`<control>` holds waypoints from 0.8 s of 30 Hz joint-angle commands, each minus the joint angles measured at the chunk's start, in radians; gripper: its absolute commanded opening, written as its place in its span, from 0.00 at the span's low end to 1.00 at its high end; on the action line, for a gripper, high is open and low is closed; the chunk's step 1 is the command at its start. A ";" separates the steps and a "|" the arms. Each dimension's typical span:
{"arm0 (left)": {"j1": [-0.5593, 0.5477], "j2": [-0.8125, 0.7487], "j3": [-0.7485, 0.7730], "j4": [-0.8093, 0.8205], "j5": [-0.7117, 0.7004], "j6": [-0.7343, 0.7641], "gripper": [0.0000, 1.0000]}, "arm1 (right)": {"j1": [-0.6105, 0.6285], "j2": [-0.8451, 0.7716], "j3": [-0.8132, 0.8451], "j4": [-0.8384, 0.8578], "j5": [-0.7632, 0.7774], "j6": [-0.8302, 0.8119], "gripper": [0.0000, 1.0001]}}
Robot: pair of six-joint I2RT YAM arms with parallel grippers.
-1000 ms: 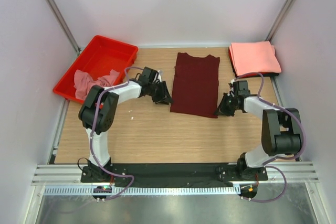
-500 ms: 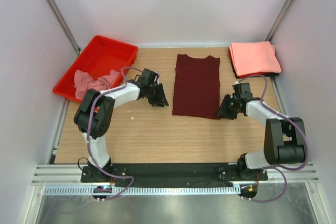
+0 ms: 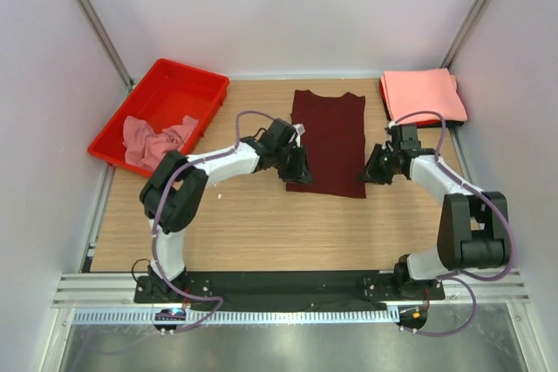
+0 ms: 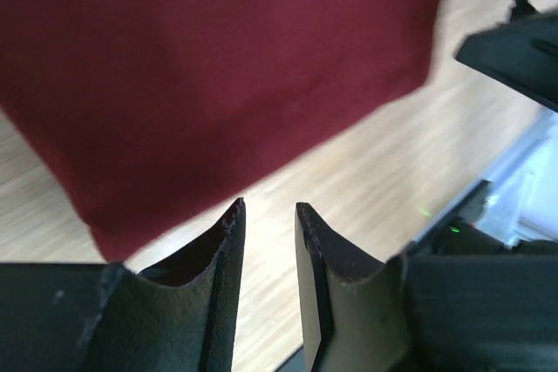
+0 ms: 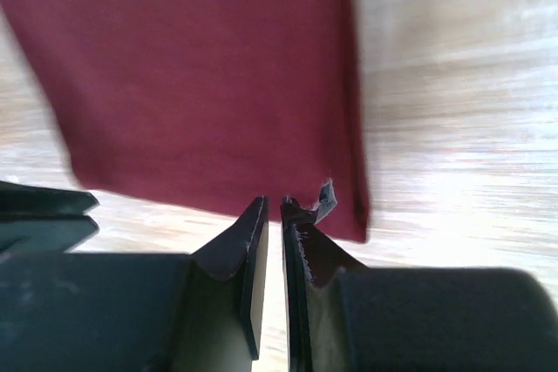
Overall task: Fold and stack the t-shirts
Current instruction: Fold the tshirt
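A dark maroon t-shirt (image 3: pixel 327 138) lies flat in the middle of the table, folded to a long rectangle. My left gripper (image 3: pixel 296 168) sits at its near left corner. In the left wrist view that gripper (image 4: pixel 270 208) is open, with bare wood in the gap and the maroon cloth (image 4: pixel 218 67) just beyond the tips. My right gripper (image 3: pixel 370 172) is at the shirt's near right corner. Its jaws (image 5: pixel 273 202) stand barely apart with nothing between them, at the hem of the maroon t-shirt (image 5: pixel 200 67). Folded salmon-pink t-shirts (image 3: pixel 423 96) are stacked at the back right.
A red plastic tray (image 3: pixel 174 84) stands at the back left with a crumpled dusty pink t-shirt (image 3: pixel 155 137) in its near end. Grey walls and metal posts close in the table on three sides.
My left gripper has swung right, from beside the shirt's left edge onto its near left corner. My right gripper opened, then narrowed again, and shifted slightly farther along the shirt's right edge.
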 commanded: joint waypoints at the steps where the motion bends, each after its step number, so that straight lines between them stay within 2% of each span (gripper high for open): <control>1: 0.013 0.047 -0.026 0.006 -0.041 -0.004 0.31 | -0.002 0.048 -0.085 0.058 0.025 -0.005 0.18; 7: 0.029 0.041 -0.066 -0.077 -0.137 0.051 0.31 | -0.009 0.011 -0.171 0.086 0.215 -0.001 0.18; 12: 0.033 -0.028 -0.043 -0.106 -0.116 0.057 0.35 | -0.009 -0.046 -0.188 0.081 0.141 -0.002 0.21; 14: 0.033 -0.063 -0.028 -0.122 -0.105 0.061 0.37 | -0.011 -0.083 -0.182 0.057 0.110 0.001 0.26; 18: 0.038 -0.103 -0.012 -0.178 -0.170 0.083 0.43 | -0.011 -0.113 -0.156 0.001 0.078 0.003 0.38; 24: 0.092 -0.077 -0.041 -0.155 -0.078 0.088 0.44 | -0.009 -0.103 -0.105 -0.034 0.093 0.001 0.41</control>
